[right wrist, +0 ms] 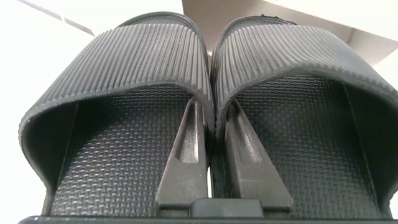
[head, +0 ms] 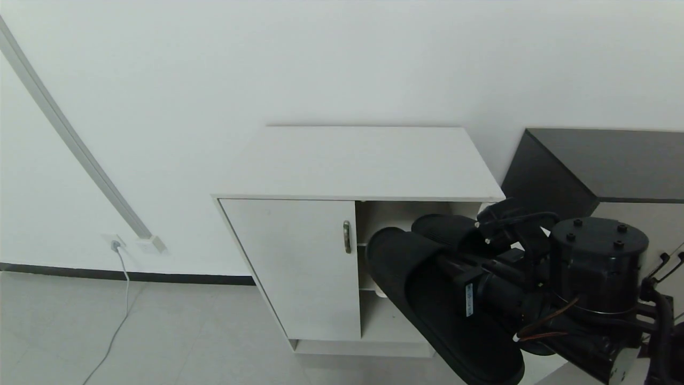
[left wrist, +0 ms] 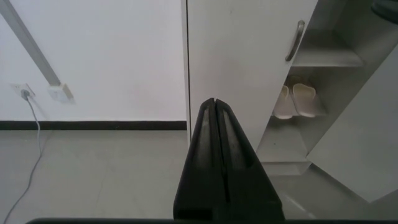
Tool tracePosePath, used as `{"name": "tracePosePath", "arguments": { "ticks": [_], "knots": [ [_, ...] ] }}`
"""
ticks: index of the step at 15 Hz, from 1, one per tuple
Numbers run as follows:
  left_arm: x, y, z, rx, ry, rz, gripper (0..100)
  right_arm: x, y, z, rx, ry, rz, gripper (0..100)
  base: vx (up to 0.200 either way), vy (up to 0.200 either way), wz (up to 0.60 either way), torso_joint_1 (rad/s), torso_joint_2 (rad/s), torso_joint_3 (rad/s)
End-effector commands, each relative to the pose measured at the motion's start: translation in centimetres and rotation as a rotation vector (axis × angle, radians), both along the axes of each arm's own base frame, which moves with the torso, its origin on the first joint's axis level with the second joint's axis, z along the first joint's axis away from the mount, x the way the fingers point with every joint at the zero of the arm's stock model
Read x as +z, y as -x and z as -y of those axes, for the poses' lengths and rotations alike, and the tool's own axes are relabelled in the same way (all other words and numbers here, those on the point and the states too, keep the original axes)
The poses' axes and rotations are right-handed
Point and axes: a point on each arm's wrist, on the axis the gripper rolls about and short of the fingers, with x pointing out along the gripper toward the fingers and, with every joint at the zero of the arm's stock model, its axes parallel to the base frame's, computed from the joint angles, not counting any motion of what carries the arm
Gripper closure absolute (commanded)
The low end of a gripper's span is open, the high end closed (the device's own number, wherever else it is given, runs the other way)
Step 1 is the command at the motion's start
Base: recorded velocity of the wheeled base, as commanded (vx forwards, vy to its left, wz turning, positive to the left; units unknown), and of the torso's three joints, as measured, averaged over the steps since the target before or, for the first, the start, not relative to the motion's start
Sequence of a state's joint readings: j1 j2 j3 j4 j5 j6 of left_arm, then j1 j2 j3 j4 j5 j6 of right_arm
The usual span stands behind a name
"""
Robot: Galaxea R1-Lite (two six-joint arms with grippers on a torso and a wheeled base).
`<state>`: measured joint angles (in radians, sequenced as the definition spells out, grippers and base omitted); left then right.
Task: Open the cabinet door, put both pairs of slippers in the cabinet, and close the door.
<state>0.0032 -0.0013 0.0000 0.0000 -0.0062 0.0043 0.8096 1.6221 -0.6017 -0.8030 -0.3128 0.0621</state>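
The cabinet's (head: 363,160) right half lies open. Its top shelf (left wrist: 326,57) and bottom compartment (left wrist: 283,149) are free. Pale slippers (left wrist: 296,99) sit between them, and the shut left door (head: 294,267) blocks the rest.

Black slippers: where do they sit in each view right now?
Head view: black slippers lower right, before the open cabinet.
Left wrist view: possibly the dark corner, top right; cannot tell.
Right wrist view: side by side across the frame, right claw pinching their inner walls.
Shared landmark: the white cabinet.
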Motion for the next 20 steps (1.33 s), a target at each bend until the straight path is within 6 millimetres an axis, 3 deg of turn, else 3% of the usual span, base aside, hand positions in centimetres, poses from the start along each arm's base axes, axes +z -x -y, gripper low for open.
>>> {"name": "tracePosePath", "arguments": {
  "ticks": [1, 20],
  "knots": [
    [0.00, -0.01, 0.00, 0.000, 0.000, -0.001, 100, -0.27, -0.07, -0.09, 0.000, 0.006, -0.007, 100, 0.000, 0.000, 0.00, -0.227, 0.54, 0.305],
    [0.00, -0.01, 0.00, 0.000, 0.000, -0.001, 100, -0.81, -0.23, -0.26, 0.002, 0.021, -0.021, 100, 0.000, 0.000, 0.00, -0.185, 0.51, 0.321]
  ]
}}
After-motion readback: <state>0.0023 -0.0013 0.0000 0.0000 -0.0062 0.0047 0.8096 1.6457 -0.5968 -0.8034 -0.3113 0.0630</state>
